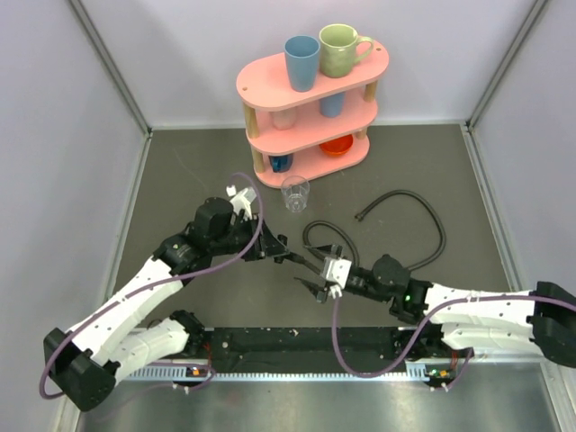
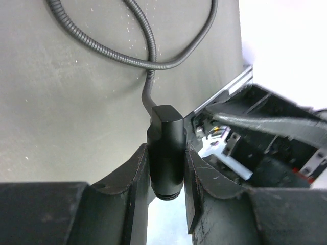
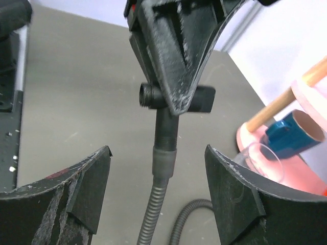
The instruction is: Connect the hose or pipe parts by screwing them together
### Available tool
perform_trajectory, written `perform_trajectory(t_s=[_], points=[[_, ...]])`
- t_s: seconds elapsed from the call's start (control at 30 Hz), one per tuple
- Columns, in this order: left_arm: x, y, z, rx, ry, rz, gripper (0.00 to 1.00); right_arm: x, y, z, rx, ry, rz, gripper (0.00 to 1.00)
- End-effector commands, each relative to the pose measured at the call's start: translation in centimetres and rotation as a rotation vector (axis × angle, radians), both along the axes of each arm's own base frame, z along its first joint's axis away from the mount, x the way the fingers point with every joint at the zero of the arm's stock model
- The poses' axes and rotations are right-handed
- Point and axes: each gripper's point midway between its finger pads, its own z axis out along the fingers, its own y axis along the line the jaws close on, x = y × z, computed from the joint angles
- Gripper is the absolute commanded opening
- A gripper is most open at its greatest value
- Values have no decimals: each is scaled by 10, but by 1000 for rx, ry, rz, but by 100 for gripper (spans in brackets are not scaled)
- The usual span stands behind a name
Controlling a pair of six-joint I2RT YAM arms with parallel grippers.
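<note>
Left pincer (image 2: 166, 176) was clamped on the black end fitting (image 2: 166, 132) of 1 hose (image 2: 127, 56); right pincer (image 3: 158, 168) gaped wide, jaws either side of that hose, touching nothing.

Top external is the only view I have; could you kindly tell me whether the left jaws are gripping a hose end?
Observer: Yes. The left wrist view shows the left gripper with its jaws shut on a black end fitting, its ridged tip poking out towards the camera.
Operator: Thank you. Are the right jaws on anything?
Observer: No. The right wrist view shows the right gripper open, its jaws either side of the hose hanging below that fitting, touching nothing.
</note>
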Motion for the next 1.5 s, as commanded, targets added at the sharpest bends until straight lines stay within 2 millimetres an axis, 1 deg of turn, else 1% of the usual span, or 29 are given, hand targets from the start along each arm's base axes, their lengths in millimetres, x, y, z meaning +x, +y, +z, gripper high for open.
perform_trajectory(t_s=[0.0, 0.03, 0.1, 0.13, 0.17, 0.23, 0.27, 0.3, 0.33, 0.4, 0.43, 0.47, 0.53, 0.57, 0.6, 0.67, 0.8, 0.9, 1.0, 1.07, 1.23, 1.33, 1.4, 1.43, 1.47], points=[[7, 1, 38, -169, 132, 216, 0, 26, -4, 9, -62, -111, -230, 73], [7, 0, 41, -192, 144, 226, 0, 29, -3, 13, -64, -120, -278, 73], [2, -1, 44, -243, 203, 246, 0, 35, 0, 6, -105, -141, -328, 72], [1, -2, 46, -261, 211, 248, 0, 38, 2, 13, -87, -153, -354, 72], [-1, -2, 50, -294, 233, 251, 0, 34, 6, 13, -91, -170, -343, 72], [-3, -3, 47, -308, 261, 256, 0, 32, 13, 13, -83, -173, -330, 69], [-5, -3, 49, -325, 276, 256, 0, 33, 15, 18, -60, -176, -334, 68], [-7, -4, 47, -327, 291, 253, 0, 34, 18, 20, -51, -181, -336, 64], [-8, -3, 46, -328, 301, 254, 0, 36, 20, 16, -62, -186, -350, 62], [-10, -3, 45, -341, 320, 262, 0, 33, 24, 22, -38, -220, -351, 56], [-11, -2, 44, -345, 328, 266, 0, 32, 26, 17, -52, -232, -354, 53], [-11, -2, 46, -358, 333, 270, 0, 28, 29, 23, -28, -256, -349, 47], [-13, -2, 49, -377, 345, 272, 0, 29, 31, 19, -31, -262, -354, 41], [-13, -2, 50, -382, 346, 271, 0, 29, 31, 18, -32, -263, -356, 36], [-14, -3, 51, -388, 349, 264, 0, 28, 31, 18, -27, -262, -353, 35], [-14, -4, 54, -398, 355, 259, 0, 29, 32, 14, -31, -260, -354, 36], [-16, -6, 55, -396, 366, 241, 0, 28, 28, 10, -21, -257, -360, 44], [-16, -7, 56, -390, 360, 239, 0, 27, 22, 7, -8, -260, -357, 45], [-15, -6, 57, -390, 347, 243, 0, 24, 20, 5, -5, -249, -342, 45], [-14, -5, 55, -382, 346, 247, 0, 24, 18, 7, 15, -244, -348, 44], [-14, -3, 56, -365, 332, 255, 0, 29, 9, 3, 14, -243, -393, 45], [-13, -2, 56, -364, 329, 260, 0, 28, 8, 3, 17, -248, -390, 41], [-14, -2, 56, -363, 330, 260, 0, 28, 9, 3, 11, -250, -385, 31], [-14, -2, 55, -360, 331, 261, 0, 28, 9, 5, 13, -255, -384, 20], [-14, -2, 55, -362, 332, 256, 0, 27, 9, 7, 16, -258, -377, 15]])
